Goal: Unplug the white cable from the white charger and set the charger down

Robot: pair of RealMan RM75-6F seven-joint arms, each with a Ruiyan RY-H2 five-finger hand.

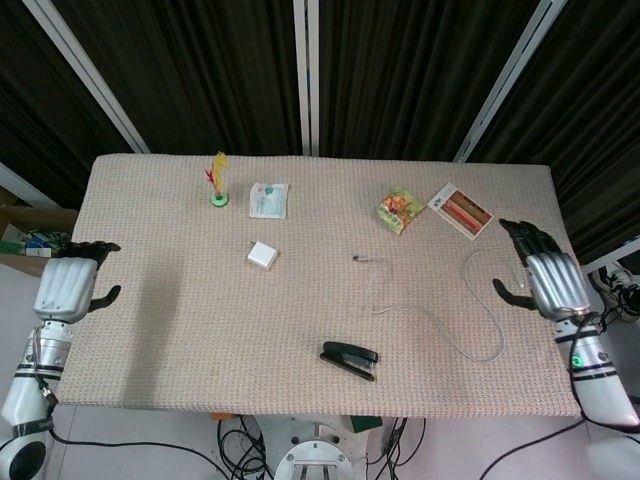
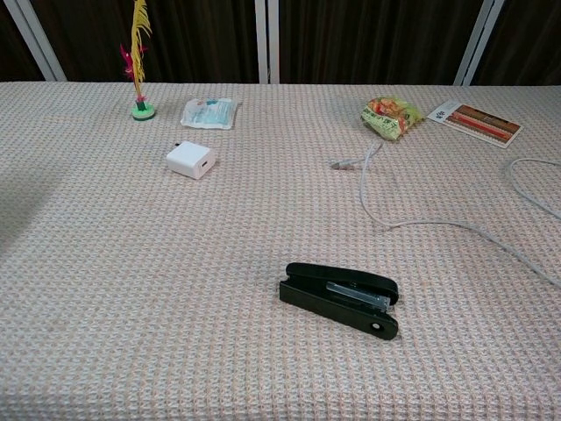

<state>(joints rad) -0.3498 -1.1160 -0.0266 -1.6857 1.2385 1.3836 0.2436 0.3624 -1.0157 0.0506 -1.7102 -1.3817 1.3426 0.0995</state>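
Both views are bright and evenly lit, with soft light from above. The table (image 1: 300, 320) weave reads crisply from edge to edge in the head view, and no glare shows on it. A broad, faint shadow lies on the cloth at the left side in both views, beside the left hand (image 1: 68, 288). The stapler (image 2: 340, 298) throws only a thin dark rim under itself and carries a small sheen on its metal strip. The curtains (image 1: 400, 70) behind stay very dark, with little detail in their folds. In the chest view the near weave is sharp and the far edge slightly softer. Straight lines bend little at the borders
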